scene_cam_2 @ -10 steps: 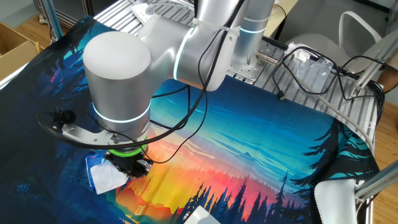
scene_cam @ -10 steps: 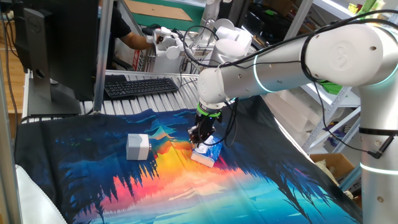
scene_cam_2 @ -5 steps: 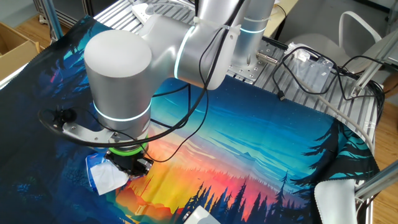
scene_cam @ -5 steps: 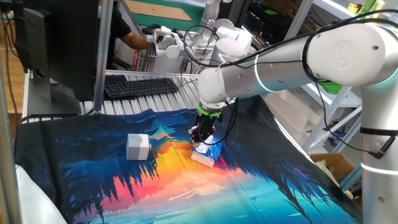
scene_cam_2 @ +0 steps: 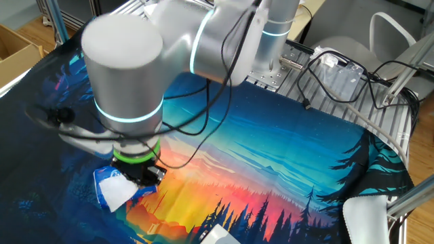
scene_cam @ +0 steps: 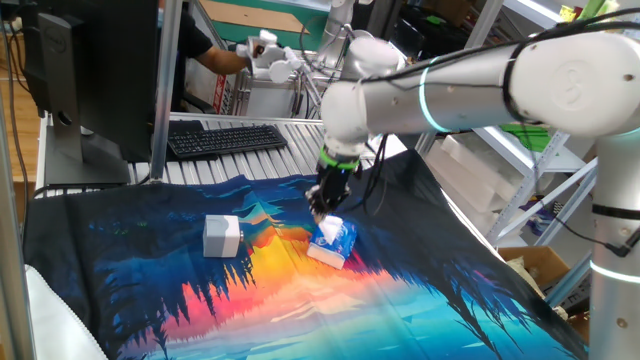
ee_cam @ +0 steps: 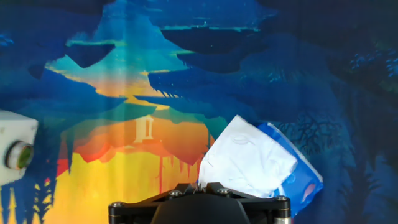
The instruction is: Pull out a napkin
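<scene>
The blue-and-white tissue pack (scene_cam: pixel 337 243) lies on the colourful cloth (scene_cam: pixel 150 300) near the table's middle. A white crumpled napkin (ee_cam: pixel 249 158) sticks out of the pack (ee_cam: pixel 300 176) and runs to my fingertips. My gripper (scene_cam: pixel 323 203) hangs just above the pack's left end, shut on the napkin's edge. In the hand view the gripper (ee_cam: pixel 200 185) sits at the bottom edge with its jaws together on the sheet. In the other fixed view the gripper (scene_cam_2: pixel 139 173) is right beside the pack (scene_cam_2: pixel 108 184), and the wrist hides the grip.
A grey-white cube (scene_cam: pixel 222 236) stands on the cloth left of the pack; it also shows in the hand view (ee_cam: pixel 13 150). A keyboard (scene_cam: pixel 225 138) and a monitor (scene_cam: pixel 90 70) stand behind the cloth. Cables (scene_cam_2: pixel 339 68) lie on the metal table edge.
The gripper has risen a little above the pack, and the arm has swung up. The white napkin has come further out of the pack with it.
</scene>
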### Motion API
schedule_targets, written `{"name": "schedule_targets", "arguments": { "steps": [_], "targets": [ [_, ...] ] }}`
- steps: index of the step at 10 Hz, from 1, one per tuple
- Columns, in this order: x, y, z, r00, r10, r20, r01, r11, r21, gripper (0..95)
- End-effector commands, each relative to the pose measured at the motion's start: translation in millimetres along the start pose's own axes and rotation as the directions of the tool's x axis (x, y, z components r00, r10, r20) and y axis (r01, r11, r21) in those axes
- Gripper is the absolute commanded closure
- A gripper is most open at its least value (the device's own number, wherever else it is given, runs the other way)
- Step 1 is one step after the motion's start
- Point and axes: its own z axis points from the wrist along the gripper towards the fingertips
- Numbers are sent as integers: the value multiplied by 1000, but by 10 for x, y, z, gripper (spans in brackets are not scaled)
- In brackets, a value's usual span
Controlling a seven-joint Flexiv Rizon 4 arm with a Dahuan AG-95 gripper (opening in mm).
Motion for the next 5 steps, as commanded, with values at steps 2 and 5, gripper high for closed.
{"name": "schedule_targets", "arguments": {
  "steps": [2, 5],
  "targets": [
    [-41, -107, -410, 999, -17, -35, 18, 1000, 20, 950],
    [-29, -155, -644, 999, -25, -42, 26, 999, 35, 950]
  ]
}}
